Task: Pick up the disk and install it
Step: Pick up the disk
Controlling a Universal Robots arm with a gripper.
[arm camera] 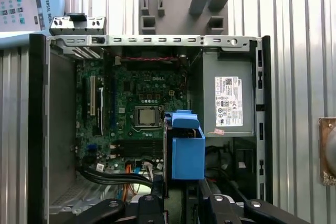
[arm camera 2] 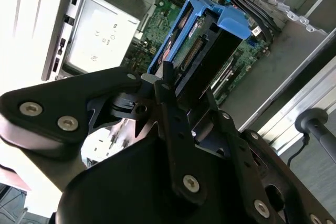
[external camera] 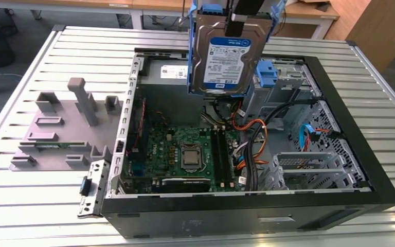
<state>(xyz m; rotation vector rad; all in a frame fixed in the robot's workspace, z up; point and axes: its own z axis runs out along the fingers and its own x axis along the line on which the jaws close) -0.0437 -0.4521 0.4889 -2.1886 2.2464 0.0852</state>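
At the exterior view's left, a grey plastic stand (external camera: 67, 128) sits on the metal table (external camera: 19, 206). Next to it lies an open black computer case (external camera: 252, 211) with a green board (external camera: 183, 154) on its floor. Over the far part of the case, the disk (external camera: 225, 56) hangs in the air. It stands on end, with its label facing the camera. The gripper (external camera: 238, 20) holds it from the top, its fingers (arm camera 2: 170, 111) squeezed tight on the blue frame around the disk. In the first wrist view the disk (arm camera: 187, 150) is seen edge-on, between the green board and the grey power box (arm camera: 228, 98). Toward the exterior view's right, orange wires (external camera: 243, 163) lie in the case. Past them come another blue bracket (external camera: 269, 72) and a metal cage (external camera: 307, 164).
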